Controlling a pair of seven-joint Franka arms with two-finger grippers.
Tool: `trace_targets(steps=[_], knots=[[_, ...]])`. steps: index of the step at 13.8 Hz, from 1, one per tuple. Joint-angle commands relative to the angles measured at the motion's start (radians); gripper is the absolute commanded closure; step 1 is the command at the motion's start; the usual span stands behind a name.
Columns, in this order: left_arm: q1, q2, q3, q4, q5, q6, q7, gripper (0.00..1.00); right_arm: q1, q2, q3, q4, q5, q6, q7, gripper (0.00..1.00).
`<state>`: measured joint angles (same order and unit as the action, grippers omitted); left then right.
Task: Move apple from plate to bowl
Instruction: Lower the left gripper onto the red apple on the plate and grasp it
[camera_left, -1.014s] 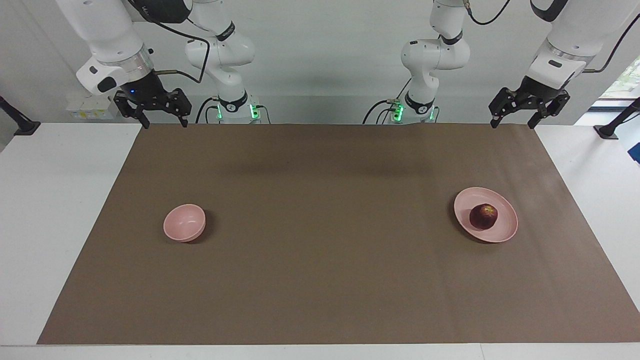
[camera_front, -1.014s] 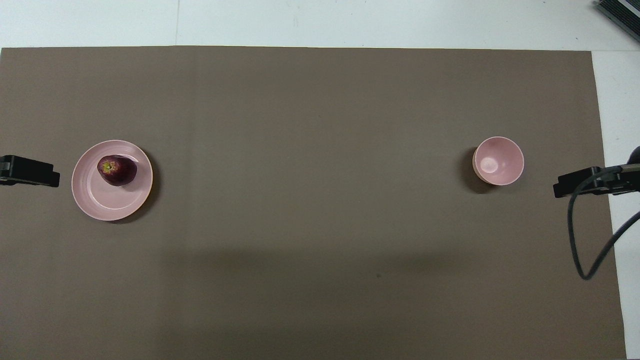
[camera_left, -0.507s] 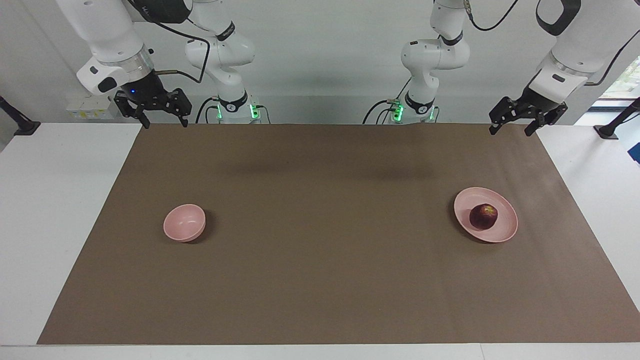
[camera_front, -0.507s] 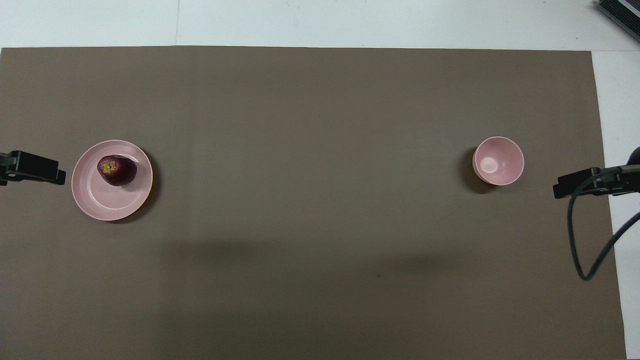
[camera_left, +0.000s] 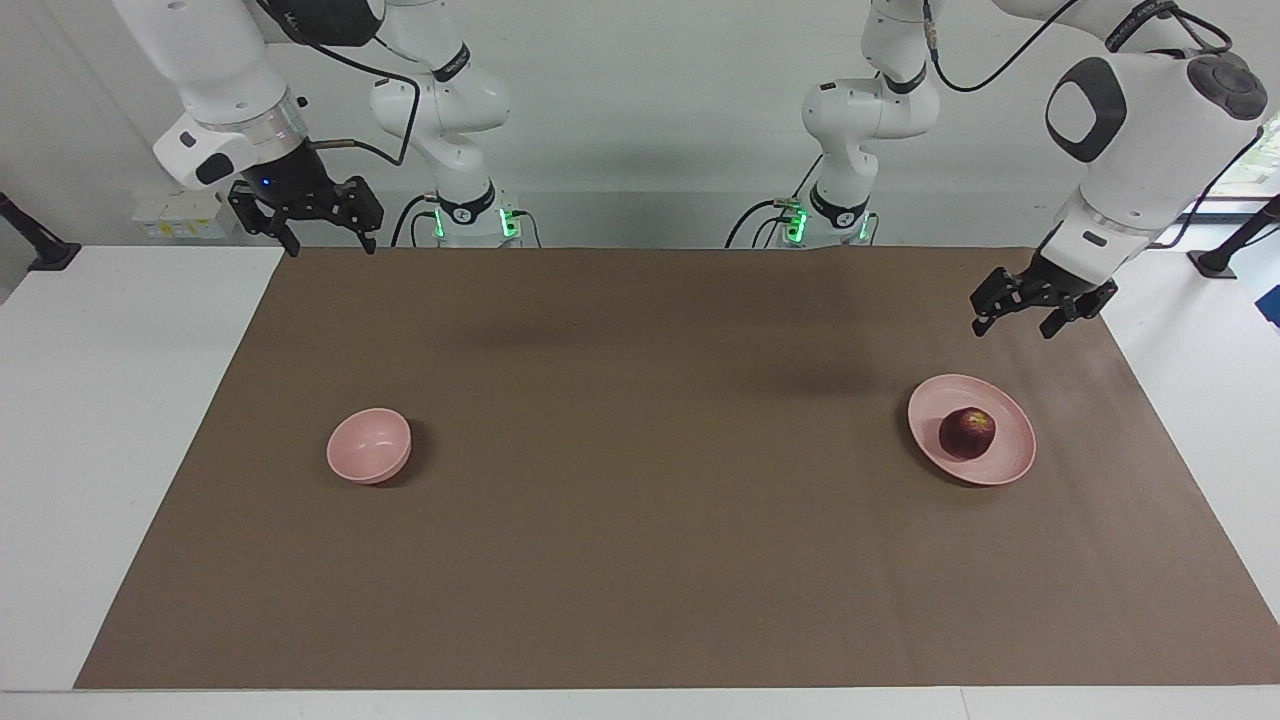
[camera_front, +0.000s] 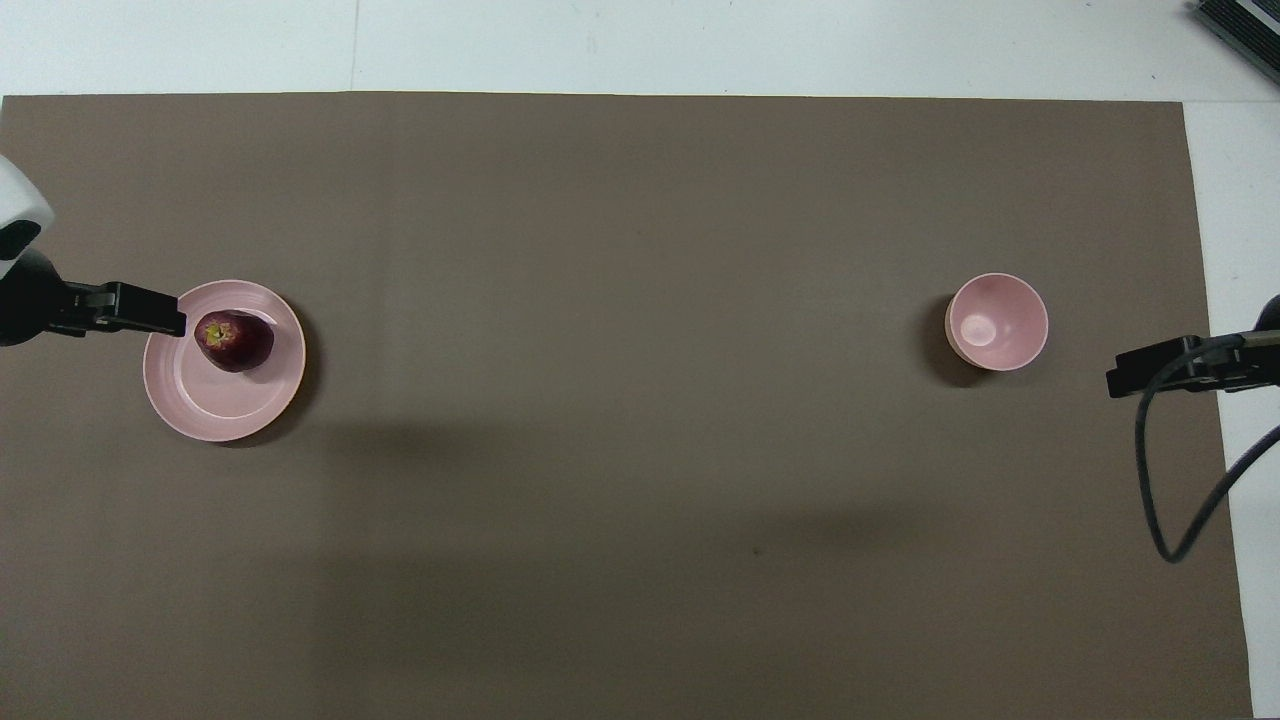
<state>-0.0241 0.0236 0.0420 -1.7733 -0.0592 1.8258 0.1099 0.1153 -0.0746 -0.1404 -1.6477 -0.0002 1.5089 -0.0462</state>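
Observation:
The dark red apple (camera_left: 966, 432) (camera_front: 235, 341) lies on the pale pink plate (camera_left: 1010, 455) (camera_front: 215, 405) toward the left arm's end of the table. The small pink bowl (camera_left: 368, 446) (camera_front: 997, 321) stands with nothing in it toward the right arm's end. My left gripper (camera_left: 1012, 330) (camera_front: 150, 310) hangs open in the air; from above its tip covers the plate's rim, and it touches neither plate nor apple. My right gripper (camera_left: 331, 248) (camera_front: 1150, 370) waits open, raised over the mat's edge at its own end.
A brown mat (camera_left: 640, 500) covers most of the white table (camera_left: 120, 400). A black cable (camera_front: 1150, 480) loops down from the right arm over the mat's edge. A dark device (camera_front: 1240, 30) sits at the table's corner farthest from the robots.
The left arm has swung down and out over the mat, bringing its open gripper up to the plate's rim. The right arm, apple, plate and bowl have not moved.

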Motion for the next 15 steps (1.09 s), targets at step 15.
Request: trace_targets(steps=[15], knots=[[0.038, 0.297, -0.002, -0.100, 0.019, 0.380, 0.238, 0.00, -0.011, -0.030, 0.008, -0.035, 0.009, 0.005, 0.017, 0.00]])
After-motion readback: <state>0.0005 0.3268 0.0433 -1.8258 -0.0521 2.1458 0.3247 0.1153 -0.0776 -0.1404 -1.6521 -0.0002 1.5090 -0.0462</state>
